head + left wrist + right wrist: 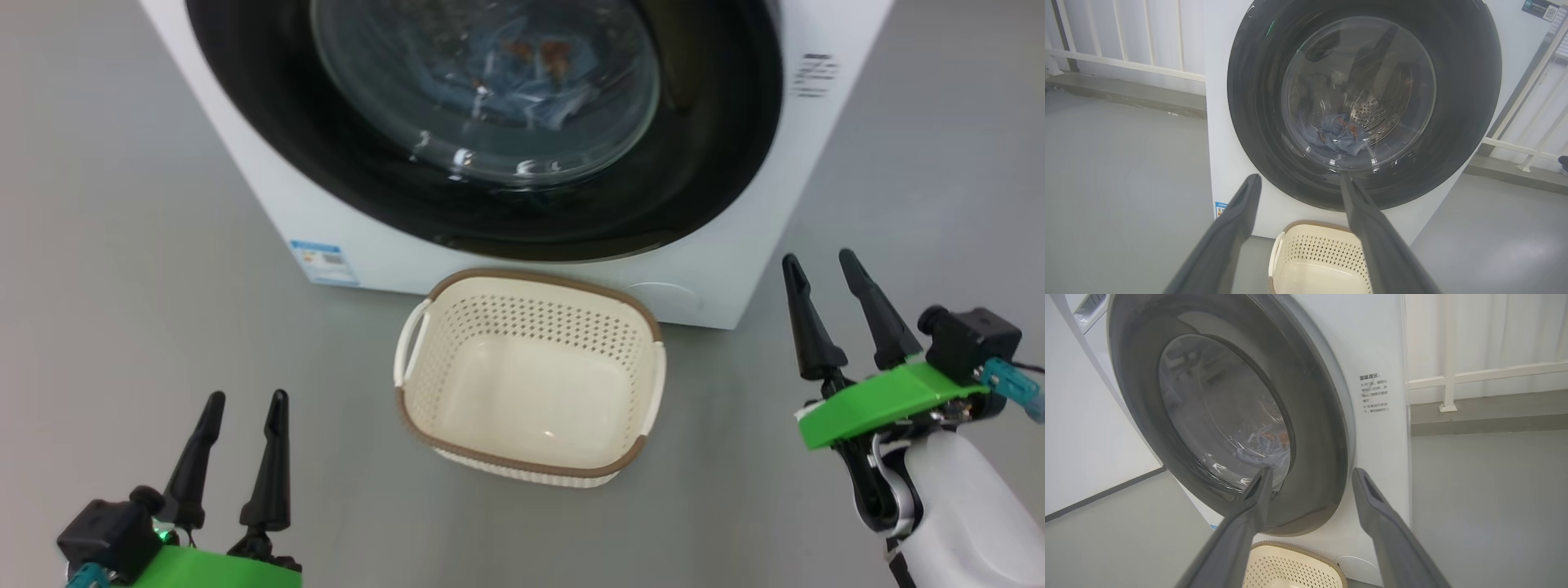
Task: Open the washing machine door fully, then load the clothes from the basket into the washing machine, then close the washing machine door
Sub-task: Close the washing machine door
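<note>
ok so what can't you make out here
- Clothes, left wrist view: glare on the door glass hides how many pieces.
- Machine top, head view: cut off by the upper edge.
- Sticker, head view: print too small to read.
- Basket, right wrist view: cut by bottom edge.

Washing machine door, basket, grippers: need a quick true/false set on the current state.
1. The washing machine door is shut. True.
2. The basket holds the clothes. False: it is empty, and the clothes lie in the drum behind the door glass.
3. The left gripper is open and holds nothing. True.
4. The right gripper is clamped on the door's edge. False: it is open, apart from the machine, and holds nothing.
5. The basket stands on the floor just in front of the washing machine. True.
</note>
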You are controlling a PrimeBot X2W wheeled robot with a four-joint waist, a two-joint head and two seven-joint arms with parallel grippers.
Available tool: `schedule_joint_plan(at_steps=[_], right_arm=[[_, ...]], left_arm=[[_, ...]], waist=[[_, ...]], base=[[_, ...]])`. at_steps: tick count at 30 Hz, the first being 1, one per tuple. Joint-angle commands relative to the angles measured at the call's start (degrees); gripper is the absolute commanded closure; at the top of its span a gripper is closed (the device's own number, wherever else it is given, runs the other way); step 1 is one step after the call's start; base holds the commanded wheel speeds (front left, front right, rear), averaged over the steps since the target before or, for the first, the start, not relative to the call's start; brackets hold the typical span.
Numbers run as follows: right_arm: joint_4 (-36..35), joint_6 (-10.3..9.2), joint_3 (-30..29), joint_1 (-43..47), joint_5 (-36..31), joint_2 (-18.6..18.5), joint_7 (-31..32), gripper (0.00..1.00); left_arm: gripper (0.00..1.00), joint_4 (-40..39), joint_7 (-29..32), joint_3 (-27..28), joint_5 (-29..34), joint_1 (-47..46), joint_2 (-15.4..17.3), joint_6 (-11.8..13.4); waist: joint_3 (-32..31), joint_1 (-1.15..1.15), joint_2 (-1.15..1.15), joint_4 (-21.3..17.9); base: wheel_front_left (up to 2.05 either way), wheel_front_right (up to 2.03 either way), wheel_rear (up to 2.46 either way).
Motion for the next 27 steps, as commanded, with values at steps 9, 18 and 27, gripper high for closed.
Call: schedule_joint_plan(at_steps=[9,18,27], right_arm=[[-3.41,0.0,-0.13,4.64,-0.3,0.79,-0.29,0.0],[-4.72,0.0,-0.22,8.34,0.01,0.01,-0.29,0.0],[-5.8,0.0,-0.26,10.56,0.18,-0.49,-0.29,0.0]], left_arm=[[0.0,-0.14,-0.37,3.86,0.38,0.4,2.28,0.02],[0.0,1.21,-0.37,5.02,0.44,0.33,3.31,0.02],[0.0,1.7,-0.37,6.69,0.8,1.23,3.65,0.02]], waist=[[-2.9,0.0,0.0,-7.15],[-3.93,0.0,0.0,-10.98],[-4.85,0.0,0.0,-13.74]], base=[[0.0,0.0,0.0],[0.0,0.0,0.0],[0.0,0.0,0.0]])
